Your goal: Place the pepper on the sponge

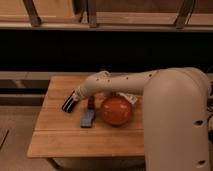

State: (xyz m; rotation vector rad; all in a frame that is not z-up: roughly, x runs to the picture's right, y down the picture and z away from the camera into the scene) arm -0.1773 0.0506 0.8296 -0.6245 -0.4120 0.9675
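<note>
The pepper (91,103), a slim dark red piece, lies on the wooden table (60,137), just behind the sponge and close against the arm's wrist. The sponge (88,119) is a small flat blue-grey pad lying left of a big orange ball. My gripper (70,102), black with pale edge stripes, points down and left over the table's left part. It is a short way left of the pepper and up-left of the sponge, touching neither.
A large round orange ball (116,111) sits right of the sponge and pepper. The pale arm (125,82) stretches across the table's back from the bulky robot body (175,125) at the right. Dark shelving runs behind the table.
</note>
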